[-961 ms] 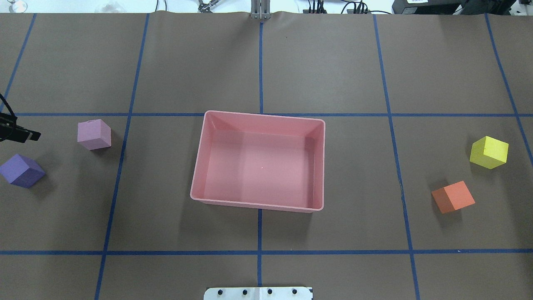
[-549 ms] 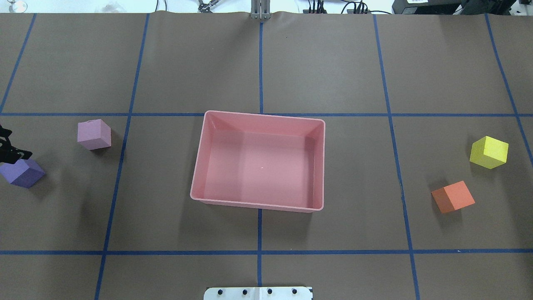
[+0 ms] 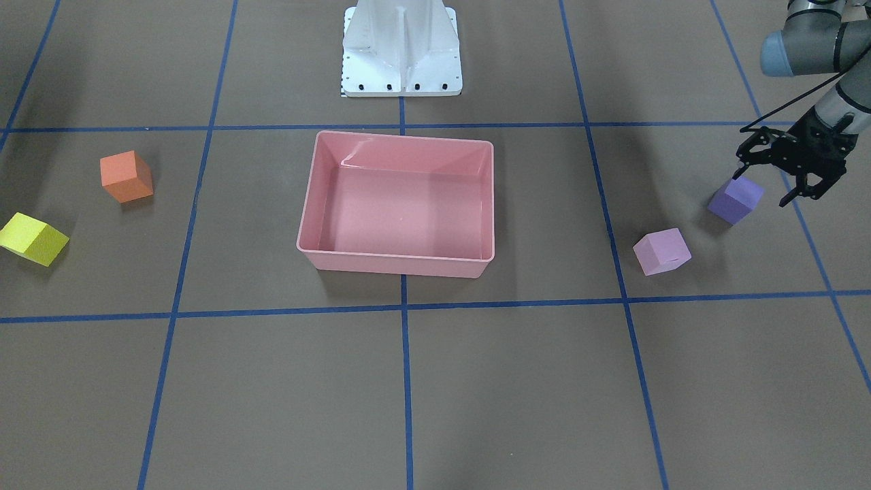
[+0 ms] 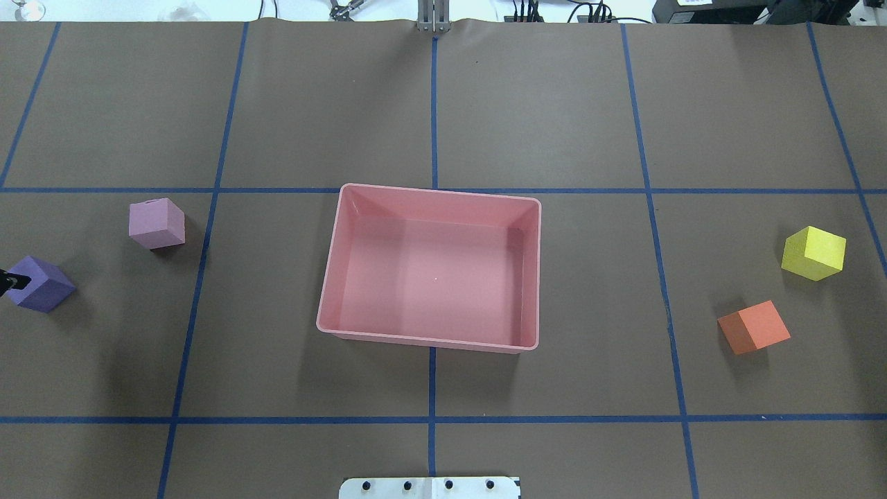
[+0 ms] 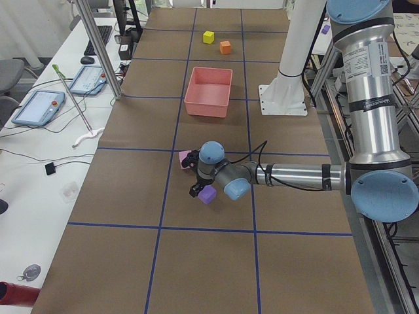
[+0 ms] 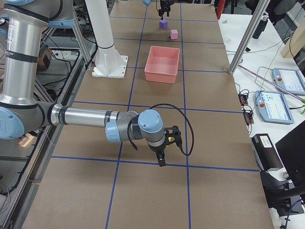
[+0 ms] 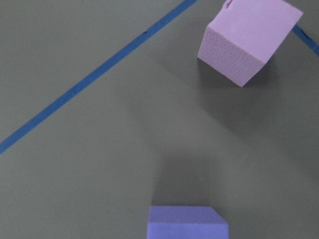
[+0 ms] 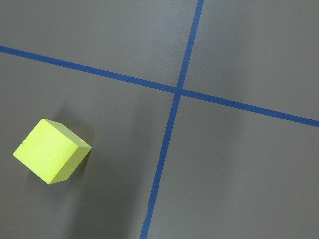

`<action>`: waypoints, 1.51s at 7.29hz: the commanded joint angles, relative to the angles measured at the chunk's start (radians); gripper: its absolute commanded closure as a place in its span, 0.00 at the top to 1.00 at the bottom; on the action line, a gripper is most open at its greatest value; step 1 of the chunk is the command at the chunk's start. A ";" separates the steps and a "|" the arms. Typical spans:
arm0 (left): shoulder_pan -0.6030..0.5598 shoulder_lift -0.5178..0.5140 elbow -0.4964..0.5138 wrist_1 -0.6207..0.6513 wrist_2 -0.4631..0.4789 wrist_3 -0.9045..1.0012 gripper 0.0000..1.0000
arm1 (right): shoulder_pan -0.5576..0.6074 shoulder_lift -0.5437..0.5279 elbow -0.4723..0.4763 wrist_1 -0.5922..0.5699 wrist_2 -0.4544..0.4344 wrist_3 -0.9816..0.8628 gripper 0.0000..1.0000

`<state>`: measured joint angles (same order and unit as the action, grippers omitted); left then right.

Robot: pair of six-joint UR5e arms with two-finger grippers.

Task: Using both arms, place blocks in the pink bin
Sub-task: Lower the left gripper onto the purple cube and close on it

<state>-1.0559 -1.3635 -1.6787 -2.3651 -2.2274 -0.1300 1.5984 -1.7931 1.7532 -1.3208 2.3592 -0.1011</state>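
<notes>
The pink bin point(image 4: 429, 269) stands empty in the middle of the table. The purple block point(image 3: 735, 199) and the light pink-lilac block point(image 3: 661, 251) lie on my left side. My left gripper point(image 3: 765, 182) is open, low over the purple block's outer side, and holds nothing. Its wrist view shows the purple block point(image 7: 187, 222) at the bottom edge and the lilac block point(image 7: 249, 37) further off. The orange block point(image 4: 754, 326) and the yellow block point(image 4: 814, 253) lie on my right side. My right gripper point(image 6: 167, 148) hangs above the table's right end; it is open.
The white robot base point(image 3: 401, 47) stands behind the bin. Blue tape lines cross the brown table cover point(image 4: 554, 104). Desks with tablets and cables run along the table's far side point(image 5: 46, 111).
My left gripper has moved toward the near left edge of the overhead view, coming in beside the purple block; only a fingertip still shows there. No block has moved.
</notes>
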 commanded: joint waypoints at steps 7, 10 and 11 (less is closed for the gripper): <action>0.102 -0.011 0.089 -0.111 0.066 -0.091 0.64 | 0.000 -0.018 0.000 0.000 0.000 -0.009 1.00; 0.094 -0.014 -0.035 -0.082 0.019 -0.105 0.00 | 0.000 -0.028 0.020 -0.001 0.011 0.006 1.00; 0.065 -0.020 -0.181 0.055 -0.062 -0.191 0.00 | 0.000 -0.029 0.025 -0.002 0.011 0.014 1.00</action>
<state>-0.9662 -1.3792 -1.7101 -2.4288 -2.2112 -0.2500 1.5984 -1.8204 1.7681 -1.3217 2.3676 -0.0967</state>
